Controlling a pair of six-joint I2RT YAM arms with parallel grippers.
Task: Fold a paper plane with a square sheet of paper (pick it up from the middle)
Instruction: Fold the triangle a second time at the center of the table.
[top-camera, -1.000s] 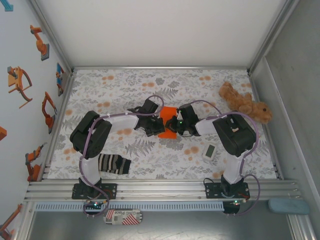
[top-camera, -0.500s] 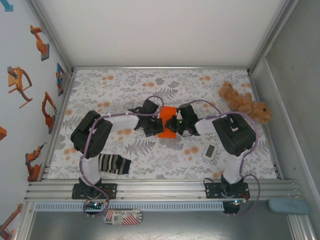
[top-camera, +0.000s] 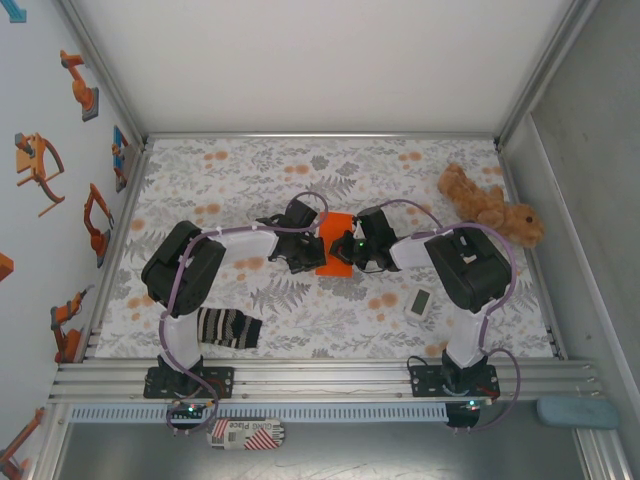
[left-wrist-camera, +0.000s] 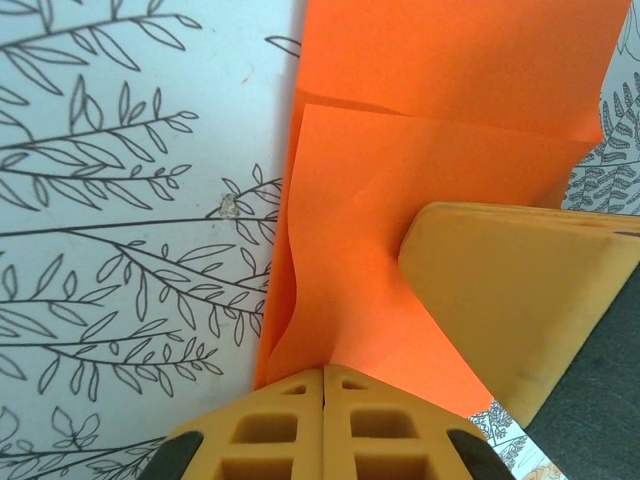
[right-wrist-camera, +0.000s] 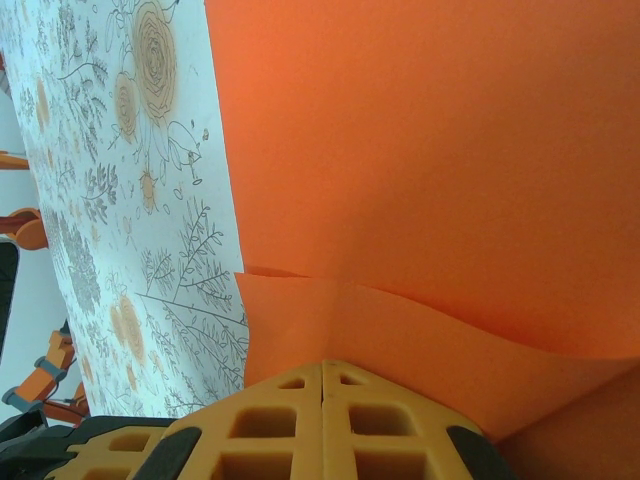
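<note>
table (top-camera: 420, 170) with a grey and orange floral cover spans the top view inside a metal frame. left arm (top-camera: 185, 265) and right arm (top-camera: 468, 265) both bend inward from the lower edge and meet head to head at the middle of the frame. brown plush toy (top-camera: 490, 208) lies at the right edge, well apart from the arms. striped black-and-white sock (top-camera: 228, 328) lies at lower left, just beside the left arm's base link. square sheet of paper (top-camera: 338, 224), bright orange, lies on the table at the centre, between the two wrists, which cover part of it. small white device (top-camera: 419, 303) sits lower right of the paper, near the right arm.

in the left wrist view the paper (left-wrist-camera: 400, 150) shows a folded flap lying over the sheet, its left edge buckled upward. left fingers (left-wrist-camera: 270, 430) are pressed together at the bottom of the frame, their tips at the flap's lower end. right fingers (right-wrist-camera: 270, 430) are likewise closed tight, tips against the flap's edge in the right wrist view. i cannot tell whether either pair has a layer of paper nipped between them. from the left wrist, one right finger rests flat on the flap at the right of the frame.
</note>
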